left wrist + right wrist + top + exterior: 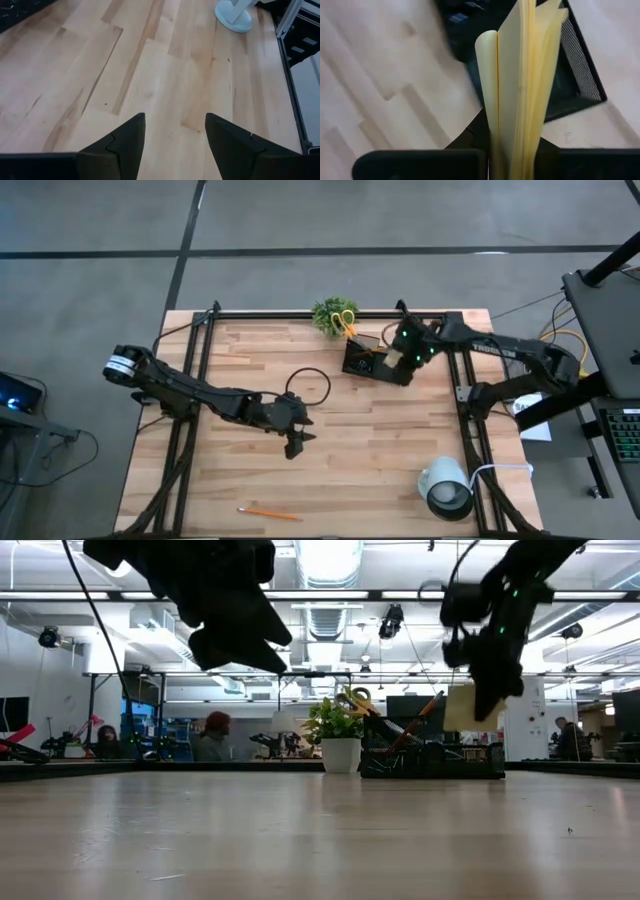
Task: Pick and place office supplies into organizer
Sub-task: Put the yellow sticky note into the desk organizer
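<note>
The black mesh organizer (362, 360) stands at the table's far middle, with yellow-handled scissors (356, 700) sticking up out of it. My right gripper (404, 368) hovers over its right end, shut on a yellow sticky-note pad (520, 75), which shows in the low view as a pale square (463, 706) above the organizer (430, 758). My left gripper (296, 444) hangs open over the table's middle with nothing between its fingers (127, 140). An orange pencil (268, 512) lies flat near the table's front edge. My right gripper pinches the sticky-note pad by one edge (512, 136) between its two fingers, which slant steeply down. The pad stands on edge in the hold, its sheets fanned apart at the free end (540, 20). It is lifted clear, over the organizer's mesh wall (577, 65).
A small green plant in a white pot (333, 314) stands right behind the organizer. A white cup-like cylinder (445, 485) lies at the front right. A thin dark cable loops out from my left arm above the table. Bare wood spreads across the front and left.
</note>
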`<state>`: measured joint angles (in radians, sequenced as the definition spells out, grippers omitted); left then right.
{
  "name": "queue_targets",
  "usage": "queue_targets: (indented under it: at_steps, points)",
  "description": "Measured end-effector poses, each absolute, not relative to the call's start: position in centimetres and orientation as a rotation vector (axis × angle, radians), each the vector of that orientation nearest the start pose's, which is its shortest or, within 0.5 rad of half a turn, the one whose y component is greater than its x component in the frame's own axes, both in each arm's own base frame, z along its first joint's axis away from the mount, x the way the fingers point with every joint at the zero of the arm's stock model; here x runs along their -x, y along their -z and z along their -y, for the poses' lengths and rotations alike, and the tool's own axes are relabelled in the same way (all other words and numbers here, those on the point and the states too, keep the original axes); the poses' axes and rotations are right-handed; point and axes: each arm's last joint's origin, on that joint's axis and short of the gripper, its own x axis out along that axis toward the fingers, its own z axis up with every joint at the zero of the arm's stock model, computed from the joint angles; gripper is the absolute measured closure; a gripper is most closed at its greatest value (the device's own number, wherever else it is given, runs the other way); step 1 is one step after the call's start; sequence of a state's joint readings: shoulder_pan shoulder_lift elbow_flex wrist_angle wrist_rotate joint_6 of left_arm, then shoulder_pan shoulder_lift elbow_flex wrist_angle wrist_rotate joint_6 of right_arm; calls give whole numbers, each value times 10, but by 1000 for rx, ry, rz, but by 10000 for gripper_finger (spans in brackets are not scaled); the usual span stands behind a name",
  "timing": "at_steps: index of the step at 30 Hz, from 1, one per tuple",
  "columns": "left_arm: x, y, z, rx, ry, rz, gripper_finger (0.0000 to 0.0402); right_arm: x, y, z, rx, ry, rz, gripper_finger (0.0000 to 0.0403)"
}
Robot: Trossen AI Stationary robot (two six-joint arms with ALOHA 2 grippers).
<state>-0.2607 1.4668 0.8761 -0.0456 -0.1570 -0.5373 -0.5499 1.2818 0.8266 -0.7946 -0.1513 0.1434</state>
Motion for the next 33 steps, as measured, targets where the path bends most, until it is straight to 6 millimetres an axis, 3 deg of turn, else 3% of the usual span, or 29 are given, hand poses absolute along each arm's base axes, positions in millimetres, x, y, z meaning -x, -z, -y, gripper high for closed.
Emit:
queue_targets:
  at_steps: [6, 10, 19, 23, 33]
  points:
    - [-298, -222, 75, 393, -71, -632, 210, -193, -186, 143, -682, 372, -1177, 394]
    - [-298, -222, 74, 394, -73, -632, 210, -209, -177, 154, -673, 310, -1181, 394]
    - [-297, -220, 74, 391, -80, -655, 210, -231, -161, 171, -666, 204, -1361, 388]
    - [-296, -220, 74, 391, -81, -657, 210, -236, -169, 176, -645, 217, -1378, 358]
    - [-297, -220, 72, 389, -84, -656, 210, -233, -187, 177, -614, 244, -1498, 238]
